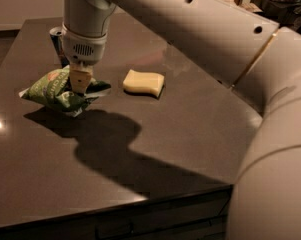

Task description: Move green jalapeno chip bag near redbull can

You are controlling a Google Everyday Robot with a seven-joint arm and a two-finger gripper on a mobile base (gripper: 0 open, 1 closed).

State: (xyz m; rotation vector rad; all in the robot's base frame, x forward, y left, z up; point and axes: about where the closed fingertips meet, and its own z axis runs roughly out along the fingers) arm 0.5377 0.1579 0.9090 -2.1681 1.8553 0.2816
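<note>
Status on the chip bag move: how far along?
Done: the grasp. The gripper has its fingers shut on the crinkly light-green jalapeno chip bag.
In hand: the bag sits just in front of the slim silver-and-blue Redbull can, which is half hidden behind the wrist. I cannot tell whether the bag is lifted or touching the dark tabletop.
Left: probably only setting it down and releasing.

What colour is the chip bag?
The chip bag is green with white edges, camera view; the gripper holds its top.
</note>
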